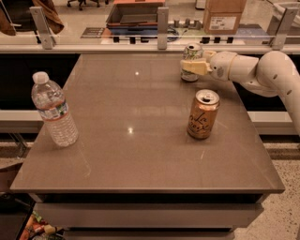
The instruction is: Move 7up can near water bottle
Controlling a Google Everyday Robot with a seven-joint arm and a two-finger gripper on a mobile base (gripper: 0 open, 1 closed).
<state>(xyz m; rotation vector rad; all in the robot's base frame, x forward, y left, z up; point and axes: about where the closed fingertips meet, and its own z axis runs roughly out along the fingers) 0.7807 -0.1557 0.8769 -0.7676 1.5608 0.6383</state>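
Observation:
The 7up can (191, 52), white and silver with green marks, stands upright near the table's far right edge. My gripper (193, 67) reaches in from the right on a white arm (262, 70); it is at the can, and its cream tip lies across the can's front at mid height. The water bottle (52, 110), clear with a white cap and a label band, stands upright near the table's left edge, far from the can.
An orange-tan can (202, 114) with script lettering stands on the brown table (131, 140), in front of the 7up can. A glass rail with metal posts (162, 28) runs along the far edge. A cardboard box (224, 14) sits beyond it.

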